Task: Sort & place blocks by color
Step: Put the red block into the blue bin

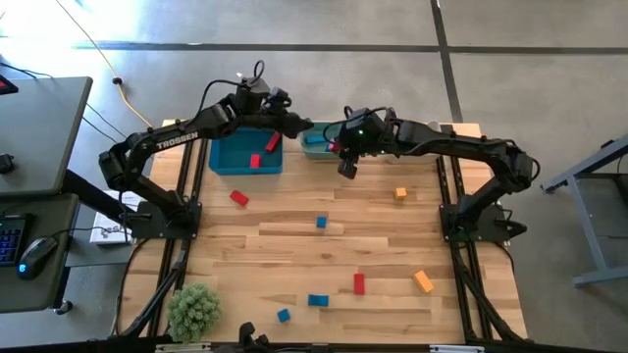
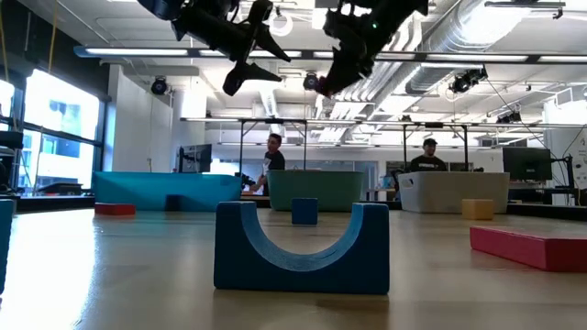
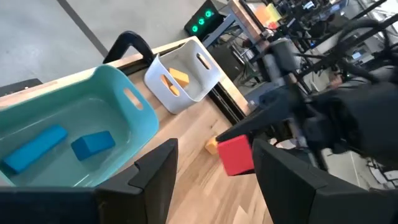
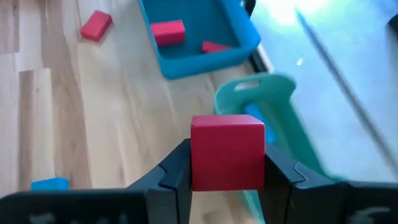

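Red cube (image 4: 227, 151) is clamped in the right gripper (image 4: 227, 180) above the worktop's far edge, beside the teal bin (image 4: 273, 118). Early release risks missorting. Left gripper (image 3: 214, 168) open, empty.

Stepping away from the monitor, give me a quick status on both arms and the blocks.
Right gripper shut on red cube, raised near the teal bin. Left gripper open, empty, also near the teal bin. Nothing blocking.
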You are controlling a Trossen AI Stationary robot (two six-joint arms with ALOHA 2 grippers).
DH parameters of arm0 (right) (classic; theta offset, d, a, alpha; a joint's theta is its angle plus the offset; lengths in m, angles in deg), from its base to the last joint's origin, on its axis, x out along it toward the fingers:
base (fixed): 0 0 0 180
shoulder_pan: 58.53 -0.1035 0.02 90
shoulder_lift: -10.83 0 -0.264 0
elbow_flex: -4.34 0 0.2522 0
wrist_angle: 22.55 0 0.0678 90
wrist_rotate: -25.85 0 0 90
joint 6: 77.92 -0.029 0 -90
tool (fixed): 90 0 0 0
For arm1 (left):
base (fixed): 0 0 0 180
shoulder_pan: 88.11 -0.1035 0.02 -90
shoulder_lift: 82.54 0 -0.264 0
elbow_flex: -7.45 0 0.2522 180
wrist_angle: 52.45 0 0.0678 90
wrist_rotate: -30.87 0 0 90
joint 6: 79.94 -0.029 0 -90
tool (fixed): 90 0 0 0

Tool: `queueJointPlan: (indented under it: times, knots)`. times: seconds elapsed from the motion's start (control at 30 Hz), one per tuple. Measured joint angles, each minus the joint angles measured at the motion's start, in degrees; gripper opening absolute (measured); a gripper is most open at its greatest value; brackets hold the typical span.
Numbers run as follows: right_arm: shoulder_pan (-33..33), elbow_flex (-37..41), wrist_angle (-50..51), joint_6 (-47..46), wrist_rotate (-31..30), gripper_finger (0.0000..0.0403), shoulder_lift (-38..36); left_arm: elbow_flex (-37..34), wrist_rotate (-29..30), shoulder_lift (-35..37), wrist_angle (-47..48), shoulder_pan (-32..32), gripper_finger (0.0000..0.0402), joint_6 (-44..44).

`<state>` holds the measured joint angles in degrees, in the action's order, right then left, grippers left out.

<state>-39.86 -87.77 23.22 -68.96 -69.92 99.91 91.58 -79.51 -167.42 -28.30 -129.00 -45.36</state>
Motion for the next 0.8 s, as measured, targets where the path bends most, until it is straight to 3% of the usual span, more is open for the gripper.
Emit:
queueJointPlan:
  times: [0.3, 0.5, 0.8]
  knots:
    - [-2.26, -3.26, -0.09, 1.17, -1.15, 0.0109, -0.02, 0.00, -1.95, 0.00, 0.04, 0.92, 0.0195, 0.06]
    - [-2.59, -6.51, -0.11, -4.75, 6.10, 0.0109, -0.02, 0.00, -13.93, 0.00, -2.28, 0.48, 0.0195, -9.05]
    - [-2.55, -12.09, 4.33, -13.62, 15.18, 0.0109, -0.02, 0.00, -24.52, 0.00, -4.52, 0.48, 0.0195, -23.37]
